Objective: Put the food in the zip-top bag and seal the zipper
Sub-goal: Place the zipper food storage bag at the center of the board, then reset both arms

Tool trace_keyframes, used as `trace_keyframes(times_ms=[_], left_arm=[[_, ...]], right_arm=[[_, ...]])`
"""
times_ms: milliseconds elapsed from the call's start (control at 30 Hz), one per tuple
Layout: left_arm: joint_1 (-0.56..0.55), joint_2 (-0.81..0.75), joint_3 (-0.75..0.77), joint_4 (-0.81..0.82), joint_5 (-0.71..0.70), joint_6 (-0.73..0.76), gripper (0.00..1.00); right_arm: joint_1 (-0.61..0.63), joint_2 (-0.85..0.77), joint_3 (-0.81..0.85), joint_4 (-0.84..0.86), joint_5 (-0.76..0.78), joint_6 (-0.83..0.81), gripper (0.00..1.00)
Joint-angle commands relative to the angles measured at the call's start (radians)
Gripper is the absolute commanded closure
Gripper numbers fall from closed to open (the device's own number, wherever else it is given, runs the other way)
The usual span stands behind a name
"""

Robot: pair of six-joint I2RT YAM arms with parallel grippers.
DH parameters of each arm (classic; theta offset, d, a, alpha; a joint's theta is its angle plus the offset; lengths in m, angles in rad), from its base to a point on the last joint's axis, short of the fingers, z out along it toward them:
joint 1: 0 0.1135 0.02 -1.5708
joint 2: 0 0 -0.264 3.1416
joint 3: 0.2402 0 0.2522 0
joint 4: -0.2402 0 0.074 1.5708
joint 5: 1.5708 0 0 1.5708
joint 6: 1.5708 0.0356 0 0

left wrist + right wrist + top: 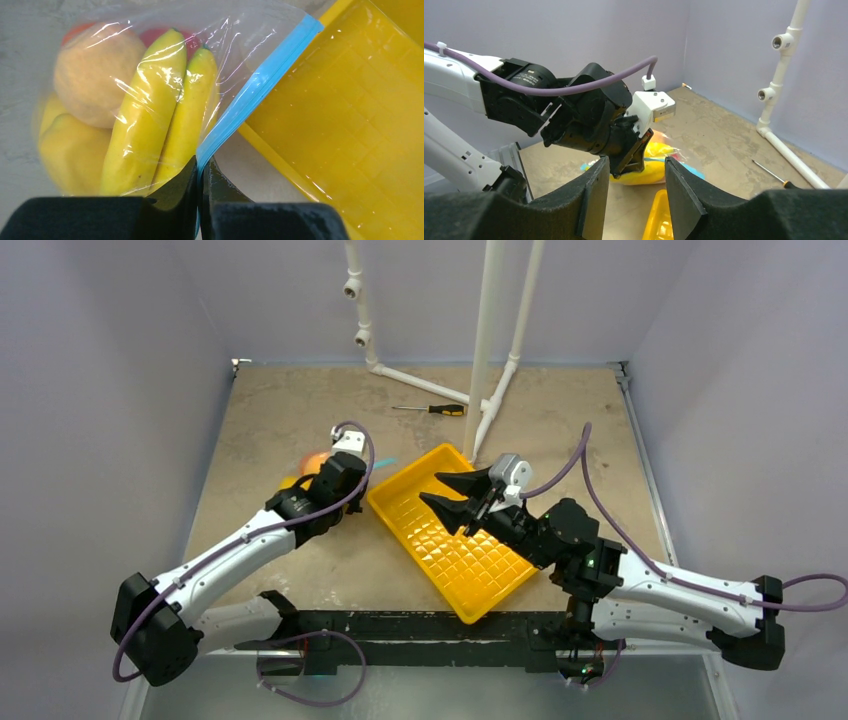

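Left jaws clamped partway along zipper (260,82), bag (220,45) holding food (145,115), beside tray (350,125).
Right jaws apart, empty; I should hold pinch tight, slide straight along strip to far end.

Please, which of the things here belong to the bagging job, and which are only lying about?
Belong to the job:
zip-top bag
zipper, pinched by the left gripper
food inside the bag: banana, peach-coloured fruit

Only lying about:
yellow tray
screwdriver
white pipes
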Motion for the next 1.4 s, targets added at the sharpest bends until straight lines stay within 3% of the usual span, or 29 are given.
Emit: trace_keyframes(times_ms=[0, 300, 533, 633, 733, 833, 900, 1167, 1367], left_arm=[[0.003, -0.021, -0.036, 0.064, 0.135, -0.069, 0.95], [0.003, -0.038, 0.016, 0.047, 0.217, -0.057, 0.60], [0.003, -0.085, 0.077, 0.025, 0.291, -0.003, 0.49], [0.003, -0.098, 0.097, 0.024, 0.327, 0.023, 0.39], [0.002, -0.112, 0.119, 0.021, 0.351, 0.046, 0.22], [0.003, -0.131, 0.124, 0.026, 0.339, 0.068, 0.17], [0.003, -0.145, 0.121, 0.033, 0.312, 0.082, 0.13], [0.006, -0.163, 0.098, 0.040, 0.210, 0.095, 0.04], [0.059, -0.177, 0.056, 0.105, 0.251, 0.082, 0.01]], right_arm=[[0.004, -0.019, -0.005, 0.026, 0.006, 0.051, 0.52], [0.004, -0.020, -0.006, 0.002, 0.027, 0.107, 0.42], [0.004, -0.021, -0.031, 0.028, 0.131, 0.145, 0.29], [0.004, -0.018, -0.047, 0.048, 0.191, 0.169, 0.25], [0.004, -0.009, -0.053, 0.050, 0.244, 0.202, 0.22], [0.003, -0.015, -0.059, 0.060, 0.266, 0.202, 0.22], [-0.008, -0.019, -0.076, 0.073, 0.278, 0.235, 0.09], [-0.345, 0.072, -0.040, -0.003, 0.055, 0.348, 0.05], [-0.664, 0.069, -0.060, 0.041, -0.256, 0.436, 0.03]])
